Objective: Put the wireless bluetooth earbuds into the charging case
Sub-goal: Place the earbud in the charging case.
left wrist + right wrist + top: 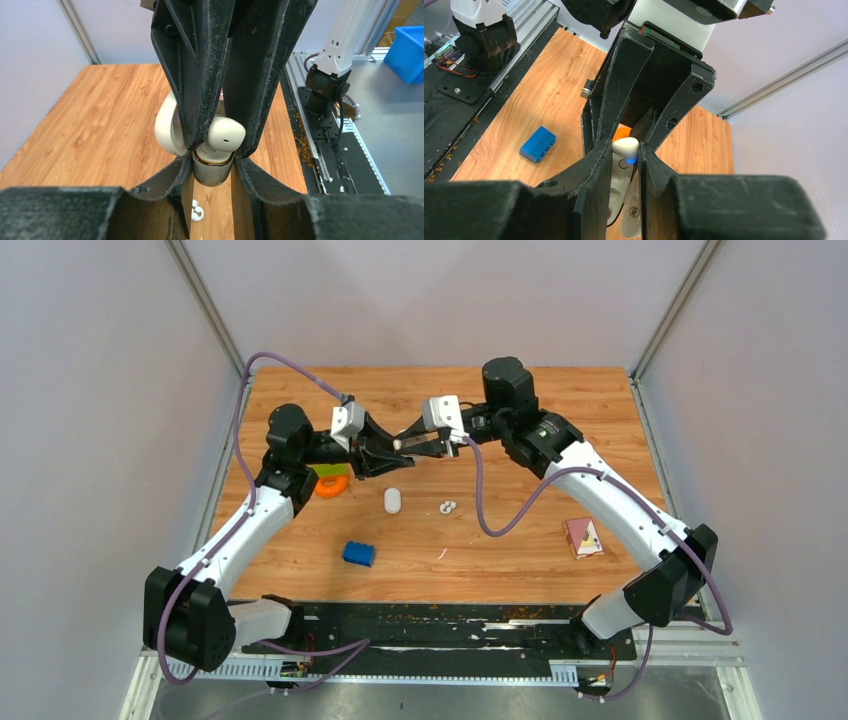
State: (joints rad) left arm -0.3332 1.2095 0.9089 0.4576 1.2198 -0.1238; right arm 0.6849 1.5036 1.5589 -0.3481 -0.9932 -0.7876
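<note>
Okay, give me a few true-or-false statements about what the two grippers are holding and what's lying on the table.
1. The left gripper holds the open white case. True.
2. The right gripper is empty. False: it is closed on an earbud.
3. The blue brick lies on the table, held by neither gripper. True.
4. The small reddish box sits beside the left arm. False: it lies near the right arm.
</note>
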